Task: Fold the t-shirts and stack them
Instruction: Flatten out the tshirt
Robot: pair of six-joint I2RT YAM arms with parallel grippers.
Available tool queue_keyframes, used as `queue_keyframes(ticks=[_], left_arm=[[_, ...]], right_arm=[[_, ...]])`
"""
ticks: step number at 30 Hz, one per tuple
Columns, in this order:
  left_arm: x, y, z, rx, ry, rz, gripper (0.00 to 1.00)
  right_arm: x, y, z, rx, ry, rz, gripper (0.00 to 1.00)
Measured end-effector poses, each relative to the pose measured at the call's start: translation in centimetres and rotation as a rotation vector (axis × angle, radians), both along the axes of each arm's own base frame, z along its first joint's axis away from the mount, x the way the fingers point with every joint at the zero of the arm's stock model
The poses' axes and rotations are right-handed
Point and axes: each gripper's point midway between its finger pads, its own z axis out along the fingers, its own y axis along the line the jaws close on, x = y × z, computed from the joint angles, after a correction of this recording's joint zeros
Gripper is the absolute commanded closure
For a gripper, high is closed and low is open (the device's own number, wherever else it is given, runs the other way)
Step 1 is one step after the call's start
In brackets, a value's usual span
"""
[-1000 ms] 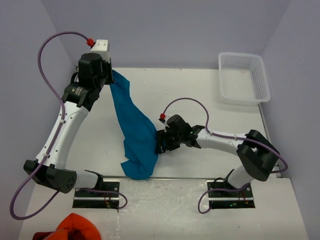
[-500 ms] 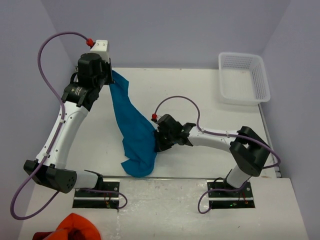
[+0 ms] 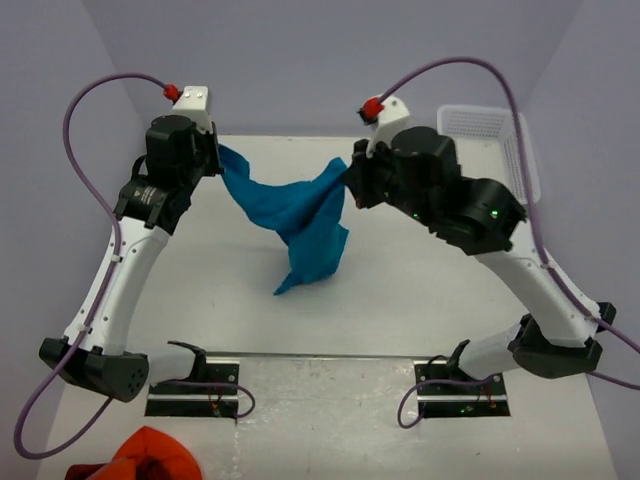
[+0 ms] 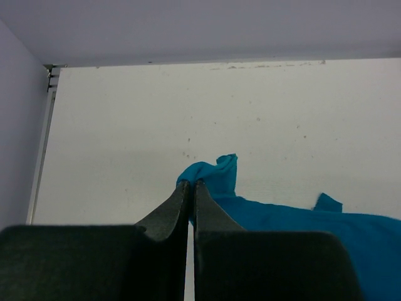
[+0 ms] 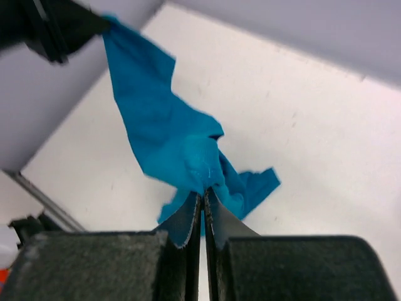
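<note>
A teal-blue t-shirt [image 3: 300,215] hangs in the air over the table, stretched between both grippers, its lower part drooping to a point near the middle. My left gripper [image 3: 218,155] is shut on one bunched edge of it at the back left; in the left wrist view the gripper [image 4: 191,184] pinches a fold of the t-shirt [image 4: 301,219]. My right gripper [image 3: 347,172] is shut on another edge further right. The right wrist view shows this gripper [image 5: 203,191] clamped on the t-shirt [image 5: 169,138], which runs up to the left gripper [image 5: 94,28].
A white plastic basket [image 3: 525,160] stands at the back right corner, partly behind the right arm. An orange-red bunched cloth [image 3: 150,455] lies off the table at the near left. Walls close in the table [image 3: 420,290] on the left, back and right.
My right gripper shut on the t-shirt low near the table, then rose up and back with it. The shirt left the table and now spans both grippers. The left arm barely moved.
</note>
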Motion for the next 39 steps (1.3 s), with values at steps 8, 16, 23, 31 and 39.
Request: queue_keyframes(ticks=[8,16,23,31,39], left_arm=[[-3.6,0.5,9.4,-0.068,-0.192,-0.025,1.0],[-9.6,2.8,22.2,-0.115,-0.483,-0.002,1.0],[-11.9,4.5,27.9,-0.124,-0.62,0.049,1.0],[-11.7,5.0,28.3,-0.091,-0.634,0.072,1.0],[-4.5,2.4,26.2,-0.07,-0.567,0.037,1.0]], right_arm=[[-3.6,-5.5,12.8,0.079,-0.268,0.03,1.0],[-12.0,0.7,10.7,-0.029,-0.273,0.446,1.0],[-18.6,7.1,8.4,-0.143,-0.323,0.66,1.0],[-19.0,5.6,9.9,-0.177,-0.457,0.592,1.0],[-12.0,1.8,10.0,-0.253,-0.495,0.297,1.0]])
